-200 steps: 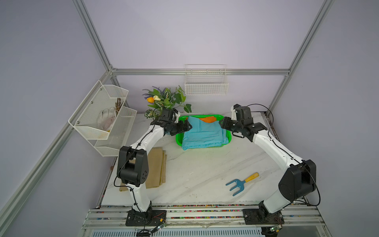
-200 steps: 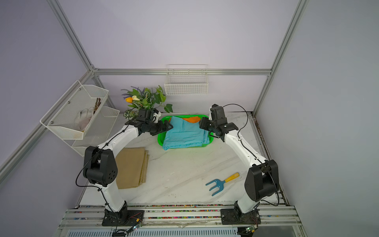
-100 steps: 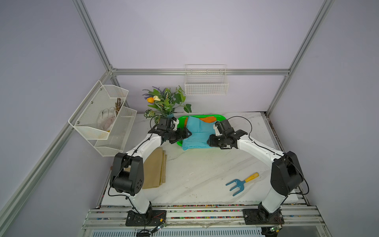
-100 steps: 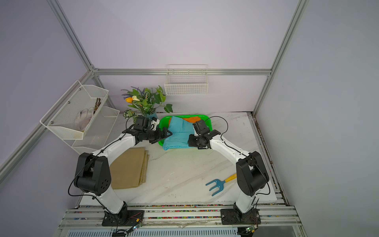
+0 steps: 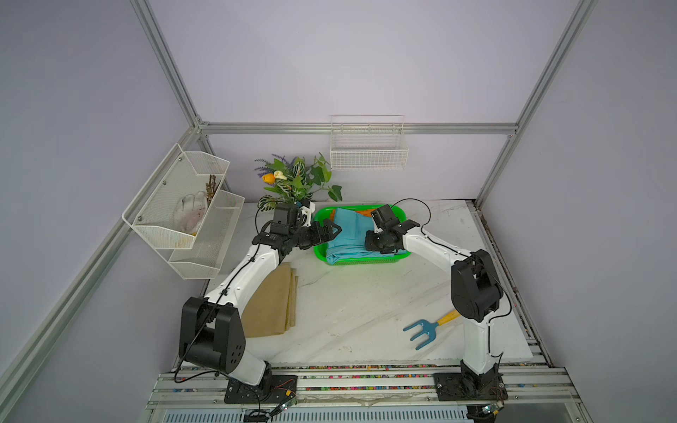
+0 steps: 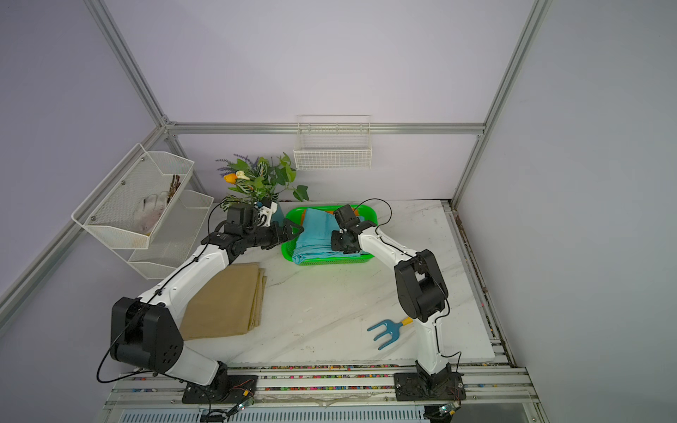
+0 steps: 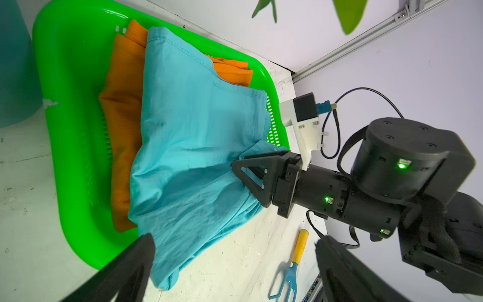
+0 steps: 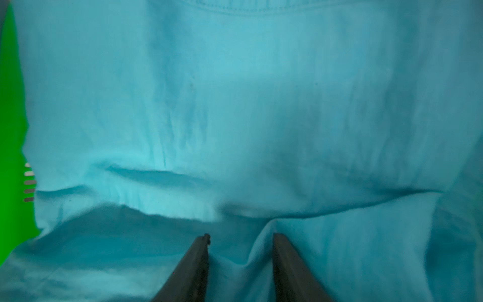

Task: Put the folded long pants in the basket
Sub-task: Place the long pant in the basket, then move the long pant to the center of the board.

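Observation:
The green basket (image 5: 362,260) (image 6: 329,260) (image 7: 65,104) stands at the back of the table. Orange folded pants (image 7: 122,130) (image 5: 362,211) lie in it. Light blue folded pants (image 5: 350,234) (image 6: 315,234) (image 7: 188,130) (image 8: 235,91) lie on top, one corner spilling over the front rim. Tan folded pants (image 5: 271,304) (image 6: 223,300) lie flat on the table at the left, under my left arm. My left gripper (image 5: 331,231) (image 6: 293,229) (image 7: 234,241) hangs wide open at the basket's left end, holding nothing. My right gripper (image 5: 370,243) (image 6: 335,243) (image 8: 240,236) presses tips-down into the blue pants, jaws part-way apart with a loose ridge of cloth between them.
A blue hand fork with a yellow handle (image 5: 426,327) (image 6: 388,329) lies at the front right. A potted plant (image 5: 296,179) stands behind my left gripper. A white mesh two-tier rack (image 5: 183,212) hangs on the left wall and a white wire basket (image 5: 368,146) on the back wall.
My right arm swung from the basket's right end to the front middle of the blue pants and sank into them, jaws narrowing slightly. My left gripper drew back a little, still open.

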Motion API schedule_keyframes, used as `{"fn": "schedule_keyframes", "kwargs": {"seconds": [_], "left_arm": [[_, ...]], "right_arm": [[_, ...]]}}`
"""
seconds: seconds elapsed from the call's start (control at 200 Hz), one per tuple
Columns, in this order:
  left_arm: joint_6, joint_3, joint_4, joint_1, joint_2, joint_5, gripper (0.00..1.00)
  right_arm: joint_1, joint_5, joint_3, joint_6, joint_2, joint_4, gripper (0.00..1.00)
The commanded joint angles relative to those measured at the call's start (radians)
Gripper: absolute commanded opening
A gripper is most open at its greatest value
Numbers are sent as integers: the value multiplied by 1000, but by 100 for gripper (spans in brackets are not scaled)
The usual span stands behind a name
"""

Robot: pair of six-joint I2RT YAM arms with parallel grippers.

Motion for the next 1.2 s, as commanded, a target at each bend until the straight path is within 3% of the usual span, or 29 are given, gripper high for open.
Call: {"fn": "schedule_keyframes", "kwargs": {"seconds": [0.0,0.155,0.365,0.51,0.65,0.87,1.02,1.195], "left_arm": [[-33,-24,25,20,-46,-7,100],[-59,-79,24,62,-72,-39,100],[-52,-199,1,156,-162,-124,100],[-51,-290,-34,242,-207,-185,100],[-42,-340,-45,322,-224,-182,100],[-3,-353,-79,395,-255,-223,100],[2,-382,-94,466,-289,-230,100],[11,-406,-88,492,-334,-237,100]], "right_arm": [[-8,36,3,-30,50,-81,45],[-7,46,47,-52,51,-97,45],[26,86,-11,-34,-156,10,54],[117,113,-99,15,-275,110,62],[246,109,-153,94,-296,193,73],[476,19,-78,200,-109,281,80],[510,-91,20,309,53,317,81],[523,-113,222,338,233,184,81]]}}
